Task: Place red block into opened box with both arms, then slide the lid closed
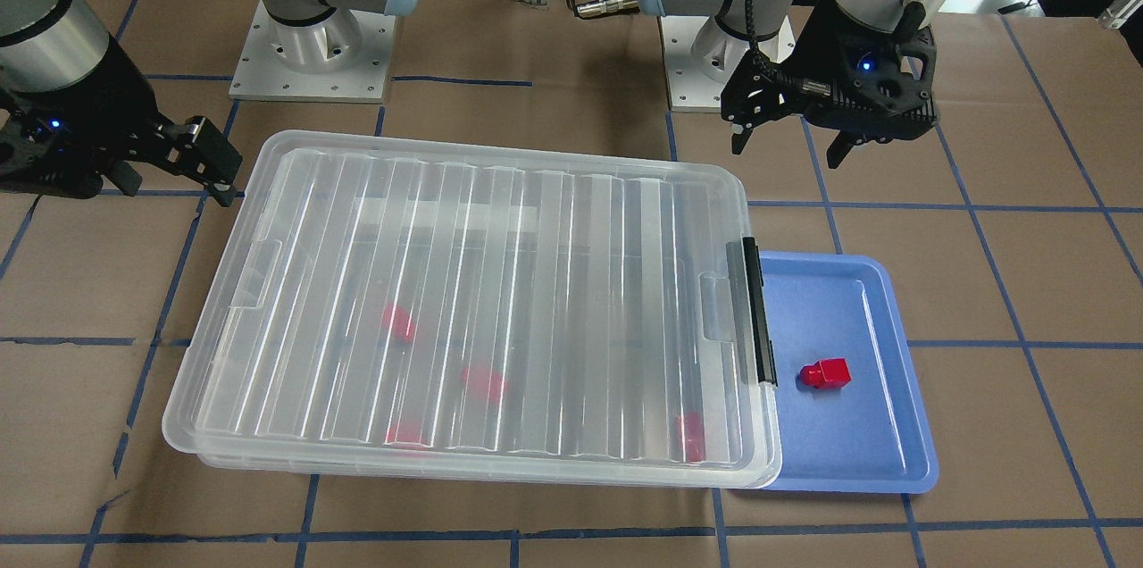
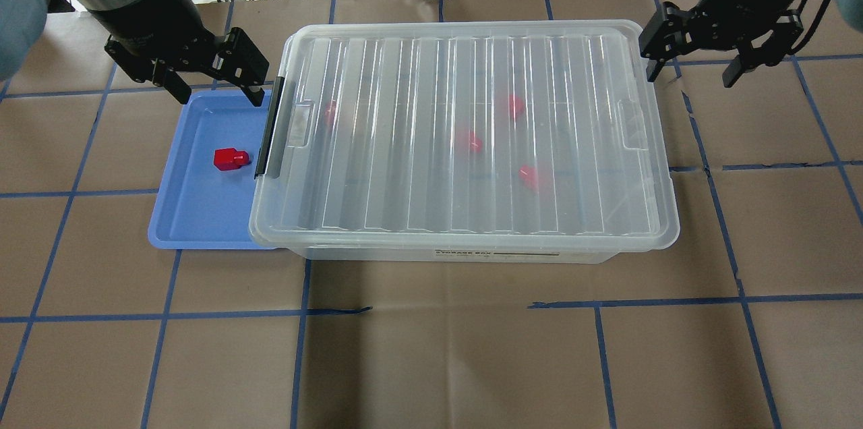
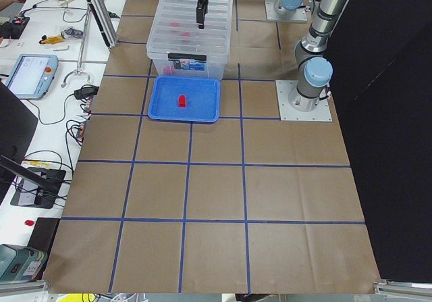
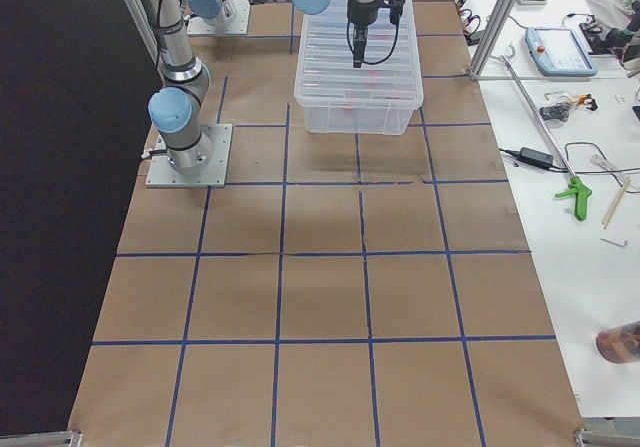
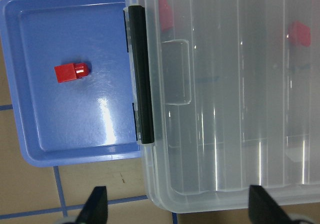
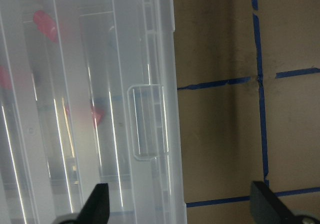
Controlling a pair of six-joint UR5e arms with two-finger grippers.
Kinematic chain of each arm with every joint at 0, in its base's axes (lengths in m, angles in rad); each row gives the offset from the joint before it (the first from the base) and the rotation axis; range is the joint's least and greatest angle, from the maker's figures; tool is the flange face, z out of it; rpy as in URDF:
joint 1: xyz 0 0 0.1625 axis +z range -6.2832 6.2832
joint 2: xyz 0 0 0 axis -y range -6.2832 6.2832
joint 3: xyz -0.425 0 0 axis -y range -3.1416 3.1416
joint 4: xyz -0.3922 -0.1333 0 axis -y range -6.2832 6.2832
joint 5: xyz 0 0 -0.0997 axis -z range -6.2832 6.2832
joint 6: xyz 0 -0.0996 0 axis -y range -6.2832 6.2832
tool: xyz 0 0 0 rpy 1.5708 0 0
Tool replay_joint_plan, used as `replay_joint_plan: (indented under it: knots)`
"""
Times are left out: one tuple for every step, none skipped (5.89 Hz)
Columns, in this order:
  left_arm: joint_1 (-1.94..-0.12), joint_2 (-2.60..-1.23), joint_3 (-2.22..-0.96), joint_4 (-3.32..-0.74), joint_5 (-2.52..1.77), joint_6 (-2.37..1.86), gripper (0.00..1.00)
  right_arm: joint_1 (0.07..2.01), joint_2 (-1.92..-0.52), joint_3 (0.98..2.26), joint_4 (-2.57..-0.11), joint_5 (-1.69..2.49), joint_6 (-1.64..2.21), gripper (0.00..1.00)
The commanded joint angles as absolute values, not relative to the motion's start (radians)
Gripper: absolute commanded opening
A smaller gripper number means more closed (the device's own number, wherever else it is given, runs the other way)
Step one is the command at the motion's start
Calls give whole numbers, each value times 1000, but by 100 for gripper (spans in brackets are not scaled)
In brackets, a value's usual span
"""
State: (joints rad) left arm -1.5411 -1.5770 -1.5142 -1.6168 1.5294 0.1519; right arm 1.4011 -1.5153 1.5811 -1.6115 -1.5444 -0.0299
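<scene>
Red block lies on its side, alone in the blue tray, its stud toward the box, which has the lid lying over it. Small, rigid and smooth, it looks light and best pinched across its flat cube faces. Left gripper hangs near the tray and right gripper off the box's other end, both with fingers spread and empty, over the paper-covered table.

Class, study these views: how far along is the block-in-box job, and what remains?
Not done yet: the lid lies over the box, with four blurred red blocks showing through it. In hand: nothing; the left gripper and right gripper hang open at the box's short ends. Left: one red block sits on the blue tray.
</scene>
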Motion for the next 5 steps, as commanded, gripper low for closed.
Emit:
replay_joint_plan:
  knots:
    - [-1540, -1575, -1513, -1617, 1529, 152, 99, 1382, -1505, 1688, -1713, -1545, -46, 100]
    - [-1539, -1575, -1513, -1617, 1529, 152, 99, 1382, -1503, 1757, -1786, -1545, -58, 100]
    - [-1539, -1575, -1514, -1617, 1529, 152, 99, 1379, -1503, 1803, -1887, -1557, -119, 100]
    - [-1534, -1575, -1513, -1615, 1531, 226, 99, 1379, -1491, 1828, -1897, -1560, -130, 100]
    - [-1528, -1575, -1519, -1603, 1531, 342, 99, 1379, -1486, 1836, -1907, -1581, -130, 100]
